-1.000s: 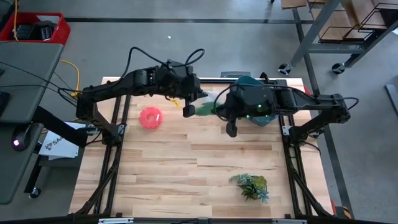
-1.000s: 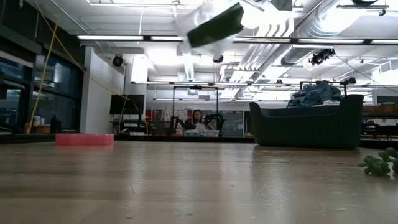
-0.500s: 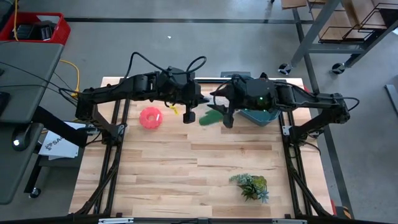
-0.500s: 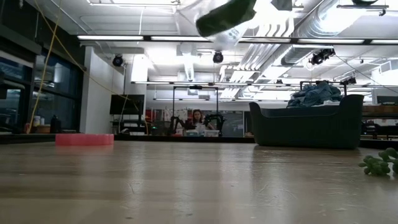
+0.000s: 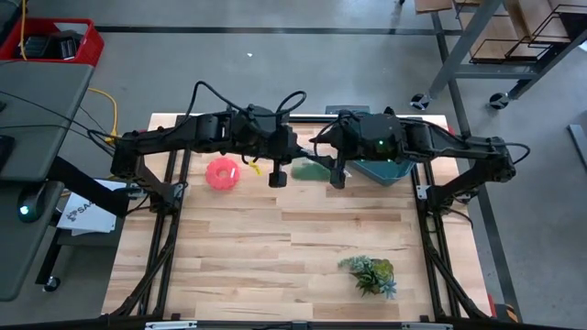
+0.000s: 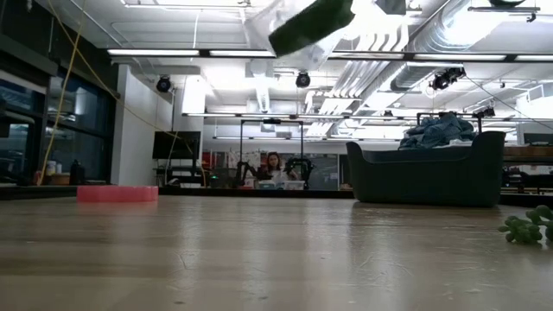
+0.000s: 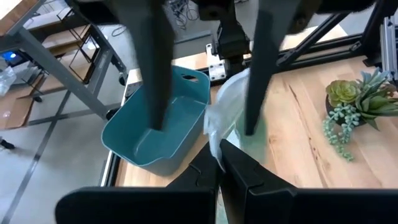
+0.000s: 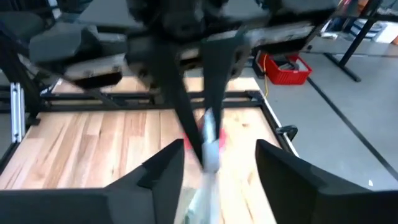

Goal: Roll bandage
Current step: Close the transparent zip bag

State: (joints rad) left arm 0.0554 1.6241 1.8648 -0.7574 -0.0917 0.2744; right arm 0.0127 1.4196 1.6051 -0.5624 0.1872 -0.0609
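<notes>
Where the wooden table (image 5: 275, 238) fills the middle of the high view, the 2 dark arms reach in from left and right and meet near its upper centre. At the upper right of that view sits the teal tub (image 5: 381, 172), partly covered by the right arm; the low view shows it at right as a dark bin (image 6: 428, 177) with a heap of blue cloth in the background behind it. A pink ring (image 5: 221, 173) lies at the upper left of the table, and a leafy plant sprig (image 5: 369, 274) at the lower right.

The bandage (image 5: 310, 171) hangs in the air between the 2 grippers, inside a clear plastic bag (image 7: 225, 112). In the low view it is a dark green strip (image 6: 311, 26) at the top edge, its long axis tilted, right end higher, and cut off by the frame. From above it is only a small green patch.

The left gripper (image 5: 277, 174) has its fingers pressed together on the bag's edge, as the right wrist view shows. The right gripper (image 5: 337, 176) stands with fingers apart, straddling the bag; whether they touch it is hard to make out.
</notes>
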